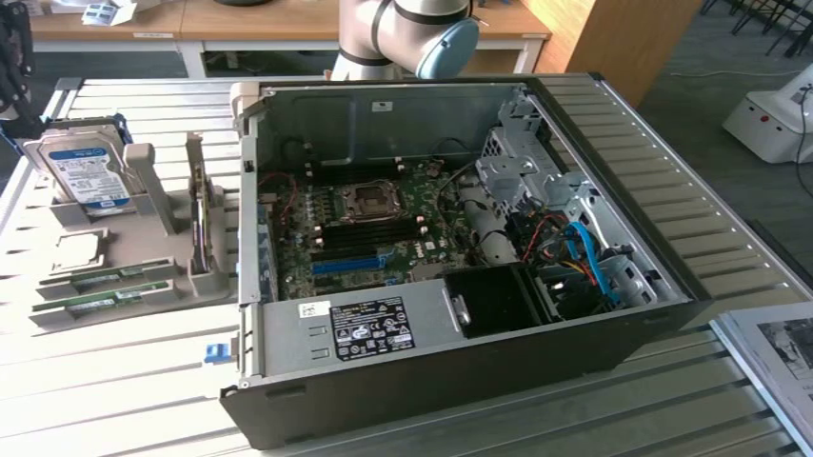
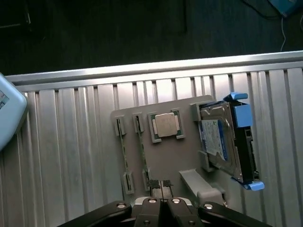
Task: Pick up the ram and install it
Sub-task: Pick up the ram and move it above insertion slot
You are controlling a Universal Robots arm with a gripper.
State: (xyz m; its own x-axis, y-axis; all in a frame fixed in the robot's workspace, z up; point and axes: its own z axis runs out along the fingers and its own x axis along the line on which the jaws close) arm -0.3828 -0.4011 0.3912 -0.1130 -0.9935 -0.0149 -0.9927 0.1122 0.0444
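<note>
Claw [image 2: 160, 185], shut and empty, hovers over grey fixture [image 2: 163, 158] whose clips present the ram [image 2: 142, 151] edge-up, presumably for gripping.

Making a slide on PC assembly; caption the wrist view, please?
Shut gripper over a gray holder carrying two RAM sticks, a processor and a hard drive.

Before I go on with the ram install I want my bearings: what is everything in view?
ram sticks: two, green, side by side in the holder's slots
processor chip: one, silver, in the holder beside the ram sticks
hard drive: one, silver with blue-white label, at the holder's end
holder: one, grey, on the table
computer case: one, black, open, on the table
motherboard: one, green, inside the case
table: one, silver, slatted
arm: one, grey, behind the case
gripper: one, black, shut, empty, above the holder
</note>
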